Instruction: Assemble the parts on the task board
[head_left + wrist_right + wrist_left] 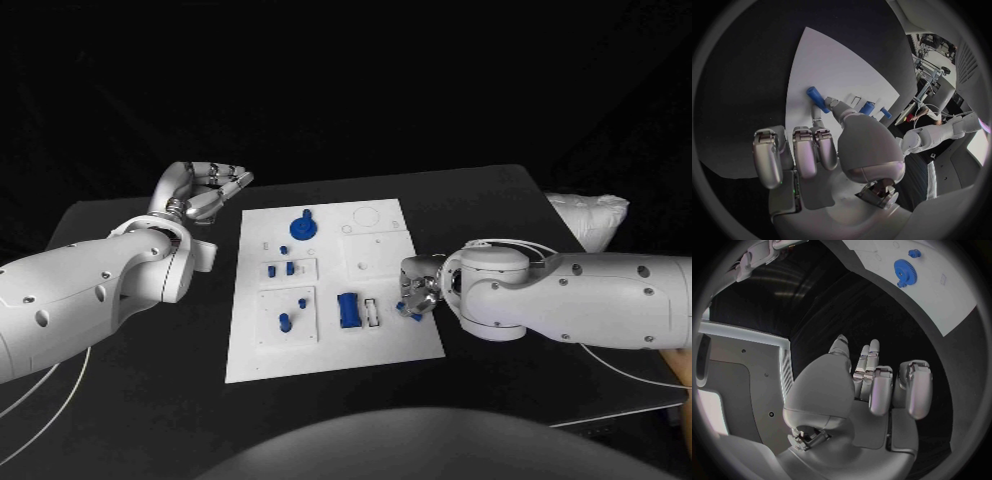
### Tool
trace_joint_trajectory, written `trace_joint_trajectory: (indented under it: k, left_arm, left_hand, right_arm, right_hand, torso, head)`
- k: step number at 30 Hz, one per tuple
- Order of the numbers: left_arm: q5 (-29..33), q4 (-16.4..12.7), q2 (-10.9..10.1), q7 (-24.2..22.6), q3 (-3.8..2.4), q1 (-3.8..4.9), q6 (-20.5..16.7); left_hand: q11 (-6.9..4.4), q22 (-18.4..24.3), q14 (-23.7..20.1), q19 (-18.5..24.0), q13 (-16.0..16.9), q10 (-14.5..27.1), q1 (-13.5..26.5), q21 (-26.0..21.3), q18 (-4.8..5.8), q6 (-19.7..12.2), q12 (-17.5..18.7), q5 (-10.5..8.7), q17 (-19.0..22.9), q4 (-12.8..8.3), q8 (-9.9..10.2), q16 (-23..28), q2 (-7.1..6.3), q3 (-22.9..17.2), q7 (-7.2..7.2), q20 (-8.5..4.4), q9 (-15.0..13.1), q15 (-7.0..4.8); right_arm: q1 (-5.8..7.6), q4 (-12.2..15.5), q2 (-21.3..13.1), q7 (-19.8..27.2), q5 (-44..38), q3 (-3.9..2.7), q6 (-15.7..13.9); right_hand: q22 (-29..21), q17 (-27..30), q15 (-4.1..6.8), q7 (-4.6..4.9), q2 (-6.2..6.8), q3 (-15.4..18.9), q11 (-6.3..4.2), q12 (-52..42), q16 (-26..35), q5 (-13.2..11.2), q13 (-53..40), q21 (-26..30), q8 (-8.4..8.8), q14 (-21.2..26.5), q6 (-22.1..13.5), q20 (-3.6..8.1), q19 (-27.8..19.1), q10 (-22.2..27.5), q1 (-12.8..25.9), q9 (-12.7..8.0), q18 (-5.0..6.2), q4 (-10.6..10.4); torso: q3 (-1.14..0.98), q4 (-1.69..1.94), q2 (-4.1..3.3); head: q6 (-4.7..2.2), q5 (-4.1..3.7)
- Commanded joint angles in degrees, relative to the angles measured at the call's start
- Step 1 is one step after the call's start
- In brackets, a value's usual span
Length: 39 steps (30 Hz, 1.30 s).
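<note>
The flat white rectangular task board (378,345) lies in the centre of the head view on the black table (130,400). The right silver many-fingered hand (420,291) sits at the board's right edge, middle right of the frame. In the right wrist view a slim blue cylindrical peg (817,99) lies at the tip of this hand's extended finger (831,104), touching or very nearly so; whether it is pinched cannot be told, and the other fingers are curled in.

The peg's long axis runs obliquely across the board surface, away from the fingertip. Just left of the right hand in the head view stands a blue rectangular block (348,309) beside an outlined slot (372,312). The right hand is much the nearer to these parts.

The left silver many-fingered hand (214,187) hovers off the board's upper left corner, fingers apart, holding nothing. A blue toothed gear (303,227) sits in the board's upper part, nearest that hand.
</note>
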<state>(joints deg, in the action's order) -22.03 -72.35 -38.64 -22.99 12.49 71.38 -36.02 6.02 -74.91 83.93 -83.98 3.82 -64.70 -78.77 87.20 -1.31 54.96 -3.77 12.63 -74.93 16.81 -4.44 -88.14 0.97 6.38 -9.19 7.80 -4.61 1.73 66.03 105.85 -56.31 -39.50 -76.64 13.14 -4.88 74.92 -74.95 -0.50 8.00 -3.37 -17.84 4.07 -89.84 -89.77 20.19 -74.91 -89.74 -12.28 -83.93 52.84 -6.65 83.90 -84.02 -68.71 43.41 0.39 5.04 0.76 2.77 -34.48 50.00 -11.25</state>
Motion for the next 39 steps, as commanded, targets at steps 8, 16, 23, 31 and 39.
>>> trace_joint_trajectory:
  k: [8,16,23,31,39]
  left_arm:
    - [-0.32,-0.21,0.05,-0.17,-0.04,0.03,0.76]
    - [-0.32,-0.14,0.11,-0.13,-0.04,0.03,0.8]
    - [-0.32,-0.09,0.23,-0.11,-0.04,0.04,0.84]
    - [-0.32,-0.12,0.19,-0.06,-0.04,0.04,0.76]
    - [-0.33,0.04,0.34,-0.04,-0.04,0.04,0.8]
  left_hand:
    - [-0.22,-14.04,4.83,-3.6,0.07,-0.15,0.25,-0.32,0.5,0.28,-0.14,0.36,-12.32,-0.1,-0.22,0.06,0.5,0.3,0.09,0.28,-0.07,0.21]
    - [-0.22,-14.04,4.83,-3.6,0.07,-0.15,0.25,-0.32,0.5,0.28,-0.14,0.36,-12.32,-0.1,-0.22,0.06,0.5,0.3,0.09,0.28,-0.07,0.21]
    - [-0.22,-14.04,4.83,-3.6,0.07,-0.15,0.25,-0.32,0.5,0.28,-0.14,0.36,-12.32,-0.1,-0.22,0.06,0.5,0.3,0.09,0.28,-0.07,0.21]
    - [-0.22,-14.04,4.83,-3.6,0.07,-0.15,0.25,-0.32,0.5,0.28,-0.14,0.36,-12.32,-0.1,-0.22,0.06,0.5,0.3,0.09,0.28,-0.07,0.21]
    - [-0.23,-14.03,4.83,-3.59,0.07,-0.16,0.22,-0.32,0.5,0.32,-0.14,0.36,-12.31,-0.1,-0.24,0.06,0.55,0.35,0.1,0.27,-0.07,0.2]
  right_arm:
    - [-0.28,0.56,-1.19,0.65,5.72,0.35,-4.4]
    - [1.79,0.54,-1.94,2.11,14.73,0.14,-5.0]
    - [3.36,-0.85,-1.6,3.98,26.62,-0.03,-4.92]
    - [3.81,-2.36,-1.06,5.36,36.32,-0.1,-4.99]
    - [3.92,-3.57,-0.21,6.07,43.02,-0.11,-3.9]
  right_hand:
    - [15.08,-15.05,0.99,-1.22,-0.28,-2.07,-1.16,-0.16,-0.23,-0.77,-15.09,-0.26,3.17,-6.07,5.69,0.86,6.1,-5.98,-0.36,-18.01,-0.39,-0.5]
    - [15.08,-15.05,1.06,-1.25,0.2,-2.04,-1.19,-0.16,-0.23,-0.99,-15.09,-0.26,3.84,-6.07,6.14,0.97,6.1,-5.98,-0.24,-18.79,-0.39,-0.54]
    - [15.08,-15.05,1.11,-1.22,0.73,-1.86,-1.18,-0.16,-0.23,-1.42,-15.09,-0.26,4.47,-6.07,6.45,1.03,6.1,-5.98,-0.15,-19.48,-0.39,-0.53]
    - [15.08,-15.05,1.1,-1.16,1.0,-1.61,-1.12,-0.16,-0.23,-1.87,-15.09,-0.26,4.95,-6.07,6.62,1.05,6.1,-5.98,0.09,-20.0,-0.39,-0.73]
    - [15.08,-15.05,1.09,-1.13,1.21,-1.33,-1.09,-0.16,-0.23,-2.4,-15.09,-0.26,5.36,-6.07,6.84,1.06,6.1,-5.98,0.31,-20.45,-0.39,-0.95]
  torso:
    - [0.02,0.05,0.01]
    - [0.01,0.01,0.05]
    - [0.01,0.03,0.0]
    - [0.01,0.02,0.03]
    - [0.02,-0.01,0.07]
  head:
    - [0.0,0.35]
    - [0.0,0.53]
    - [0.0,0.67]
    - [0.0,0.96]
    - [0.0,0.82]
